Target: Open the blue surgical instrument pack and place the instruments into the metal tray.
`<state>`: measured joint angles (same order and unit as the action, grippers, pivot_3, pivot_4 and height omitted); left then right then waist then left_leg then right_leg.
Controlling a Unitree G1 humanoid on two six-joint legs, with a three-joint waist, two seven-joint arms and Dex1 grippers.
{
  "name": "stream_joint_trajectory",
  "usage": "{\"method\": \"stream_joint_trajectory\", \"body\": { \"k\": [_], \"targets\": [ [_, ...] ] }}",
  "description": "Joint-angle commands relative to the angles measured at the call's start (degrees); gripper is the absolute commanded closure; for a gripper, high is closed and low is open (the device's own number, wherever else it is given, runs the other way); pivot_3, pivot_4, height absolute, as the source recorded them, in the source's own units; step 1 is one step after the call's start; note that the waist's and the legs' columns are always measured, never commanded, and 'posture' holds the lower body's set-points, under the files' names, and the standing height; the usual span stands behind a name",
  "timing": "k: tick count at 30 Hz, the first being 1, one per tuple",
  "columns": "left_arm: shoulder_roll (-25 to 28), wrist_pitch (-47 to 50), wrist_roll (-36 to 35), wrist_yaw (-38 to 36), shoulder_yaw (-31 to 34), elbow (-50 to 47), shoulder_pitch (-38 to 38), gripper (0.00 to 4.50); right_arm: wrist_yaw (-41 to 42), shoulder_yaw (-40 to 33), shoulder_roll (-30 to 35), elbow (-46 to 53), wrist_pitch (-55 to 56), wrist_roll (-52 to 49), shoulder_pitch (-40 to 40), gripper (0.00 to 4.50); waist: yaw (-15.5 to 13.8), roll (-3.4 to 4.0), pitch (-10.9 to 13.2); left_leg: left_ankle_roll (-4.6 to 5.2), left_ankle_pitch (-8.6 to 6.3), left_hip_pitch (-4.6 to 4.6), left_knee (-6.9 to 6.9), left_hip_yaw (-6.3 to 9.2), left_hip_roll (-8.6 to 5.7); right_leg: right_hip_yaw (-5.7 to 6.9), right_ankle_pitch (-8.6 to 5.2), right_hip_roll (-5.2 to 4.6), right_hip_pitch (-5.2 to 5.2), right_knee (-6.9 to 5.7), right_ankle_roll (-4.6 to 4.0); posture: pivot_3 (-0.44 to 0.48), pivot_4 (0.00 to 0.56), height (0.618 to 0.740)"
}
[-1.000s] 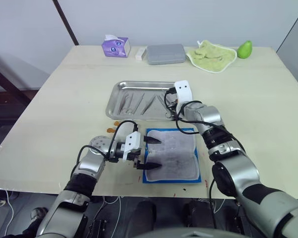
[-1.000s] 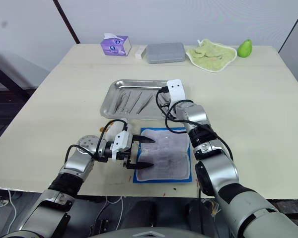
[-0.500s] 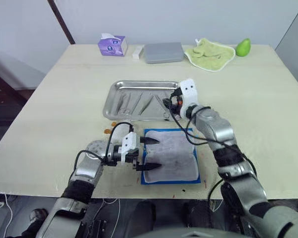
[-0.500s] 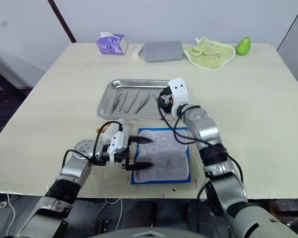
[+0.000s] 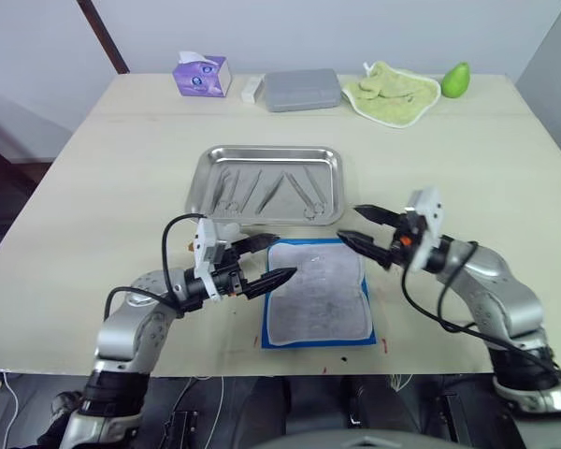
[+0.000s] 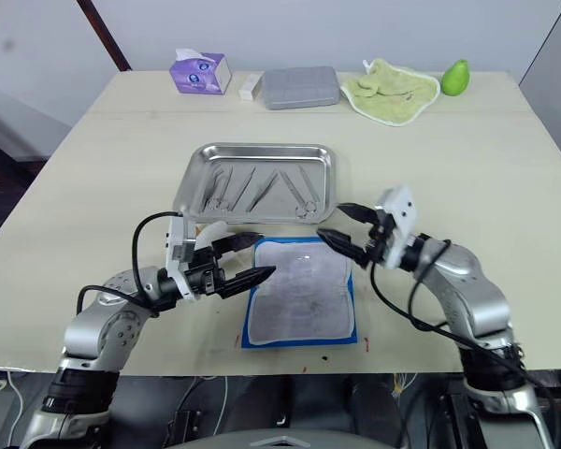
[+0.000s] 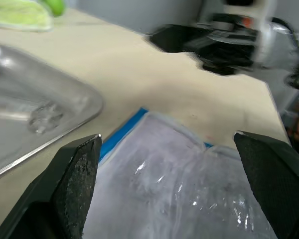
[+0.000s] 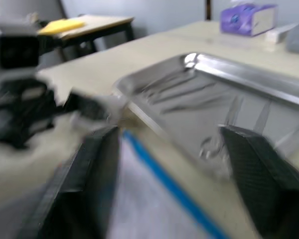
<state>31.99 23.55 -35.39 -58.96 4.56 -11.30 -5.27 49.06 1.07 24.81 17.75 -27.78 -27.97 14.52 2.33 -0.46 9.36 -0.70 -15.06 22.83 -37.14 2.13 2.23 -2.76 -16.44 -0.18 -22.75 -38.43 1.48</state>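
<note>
The flat bright-blue surgical instrument pack (image 5: 319, 305) lies unfolded, grey-white lining up, between both spread, empty grippers — left gripper (image 5: 266, 261), right gripper (image 5: 363, 227) — just near of the shiny metal tray (image 5: 206, 166) holding the thin dark instruments (image 5: 266, 189).

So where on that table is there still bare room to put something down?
Bare wood lies left of the metal tray, across the table's right side beyond the right hand, and between tray and grey box. It is crowded around the open blue pack, where the left hand also hovers.
</note>
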Motion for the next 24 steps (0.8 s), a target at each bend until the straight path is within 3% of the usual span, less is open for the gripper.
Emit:
{"method": "stream_joint_trajectory", "body": {
  "k": [1, 8, 16, 24],
  "targets": [
    [2.1, 3.1, -4.3, 0.2, 4.8, -2.9, 2.6, 0.00, 5.4, -4.1, 4.0, 4.0, 3.6, -3.2, -4.3, 0.07, -0.1, -0.09, 0.2, 0.00, 0.00, 0.00, 0.00, -0.02, 0.00, 0.03, 0.00, 0.01, 0.00, 0.00, -0.01, 0.000, 0.150, 0.740],
    [6.4, 1.9, -5.2, -1.1, 14.6, -1.9, 13.3, 0.00, 14.7, -16.7, 12.8, 6.1, 11.2, -6.6, -20.7, 0.07, -0.4, -0.14, 0.4, -0.02, -0.01, 0.01, 0.01, -0.10, 0.01, -0.01, -0.02, -0.03, 0.02, 0.11, 0.00, 0.000, 0.150, 0.740],
    [8.9, -2.3, -2.7, -3.9, 22.9, 3.2, 23.5, 0.00, 20.9, -31.1, 14.1, 3.2, 17.9, -9.1, -37.6, 0.07, -0.5, -0.24, 0.4, -0.03, 0.00, -0.07, -0.08, -0.26, 0.02, 0.00, -0.04, 0.00, 0.07, 0.07, 0.03, 0.000, 0.150, 0.740],
    [9.0, -8.1, 0.6, -5.8, 24.1, 9.5, 25.8, 0.00, 21.6, -32.9, 13.1, 3.2, 20.1, -9.6, -42.6, 0.07, -0.5, -0.28, 0.4, -0.04, 0.01, -0.17, -0.17, -0.33, 0.04, -0.06, -0.13, 0.02, 0.10, -0.06, 0.18, 0.000, 0.150, 0.740]
  ]
}}
